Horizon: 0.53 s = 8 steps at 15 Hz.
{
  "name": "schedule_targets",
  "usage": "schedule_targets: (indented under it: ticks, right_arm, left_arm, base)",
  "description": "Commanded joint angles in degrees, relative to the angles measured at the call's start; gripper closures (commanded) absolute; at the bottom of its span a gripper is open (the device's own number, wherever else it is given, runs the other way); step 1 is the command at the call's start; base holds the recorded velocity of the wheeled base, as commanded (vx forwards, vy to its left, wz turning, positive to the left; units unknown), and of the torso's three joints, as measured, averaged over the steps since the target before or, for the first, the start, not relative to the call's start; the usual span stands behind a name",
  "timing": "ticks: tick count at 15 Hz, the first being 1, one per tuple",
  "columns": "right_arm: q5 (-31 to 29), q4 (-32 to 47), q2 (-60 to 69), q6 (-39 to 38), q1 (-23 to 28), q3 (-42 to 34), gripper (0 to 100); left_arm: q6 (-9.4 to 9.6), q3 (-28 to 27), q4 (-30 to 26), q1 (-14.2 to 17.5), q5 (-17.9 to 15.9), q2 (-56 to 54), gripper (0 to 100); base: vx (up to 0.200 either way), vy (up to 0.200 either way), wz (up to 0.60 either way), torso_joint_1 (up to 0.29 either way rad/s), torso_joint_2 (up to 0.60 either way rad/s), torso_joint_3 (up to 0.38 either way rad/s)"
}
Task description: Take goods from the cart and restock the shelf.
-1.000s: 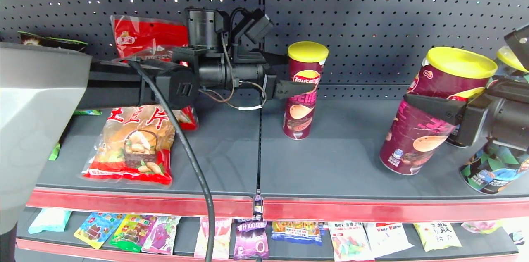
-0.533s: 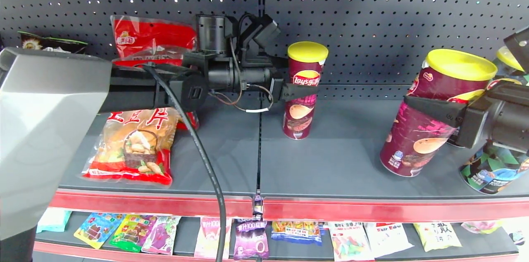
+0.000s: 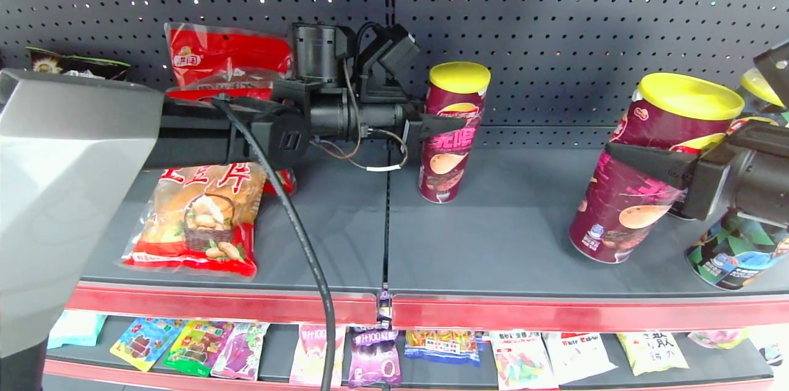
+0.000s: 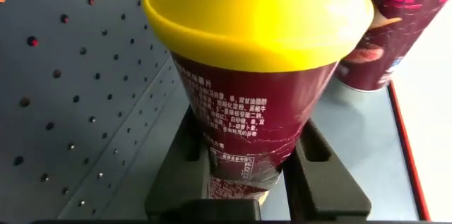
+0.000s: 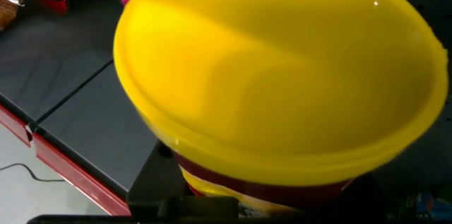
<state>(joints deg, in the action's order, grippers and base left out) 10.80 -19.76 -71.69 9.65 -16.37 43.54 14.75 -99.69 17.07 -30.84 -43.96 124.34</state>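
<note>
- A grey shelf (image 3: 505, 237) stood before the pegboard (image 3: 555, 21).
- Left jaws gripped the tilted far can (image 3: 453, 132).
- Right jaws gripped the tilted near can (image 3: 641, 175); neither was released yet.

Shelf (image 3: 493, 243): bags on its left half, cans at middle and right.
Peanut bag (image 3: 197, 218): lying flat, front left.
Back bag (image 3: 228, 55): behind the peanut bag, against the pegboard (image 3: 555, 21).
Middle can (image 3: 447, 163): centre, within the left tool (image 3: 453, 124).
Right can (image 3: 622, 206): tilted, right of centre, within the right tool (image 3: 635, 153).
Far-right can (image 3: 733, 255): beside the right can, at the shelf's right end.
Lower shelf (image 3: 277, 361): beneath, with a row of packets (image 3: 376, 354).
</note>
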Motion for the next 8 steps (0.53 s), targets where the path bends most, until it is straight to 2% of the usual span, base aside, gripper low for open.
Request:
schedule_targets:
  ticks: [1,4,8]
  right_arm:
    - [0.1,0.0,0.1,0.0,-0.1,0.0,100]
    - [0.1,0.0,0.1,0.0,-0.1,0.0,100]
    - [0.1,0.1,0.9,0.0,-0.1,-0.2,100]
  left_arm:
    - [-0.42,3.6,0.0,-0.8,-0.4,-4.3,100]
    - [-0.42,11.9,0.0,-1.8,-3.9,-10.7,100]
    - [0.28,17.2,0.1,-2.6,-5.5,-13.3,100]
  base:
    - [0.0,0.0,0.0,0.0,0.0,0.0]
    - [0.0,0.0,0.0,0.0,0.0,0.0]
    - [0.0,0.0,0.0,0.0,0.0,0.0]
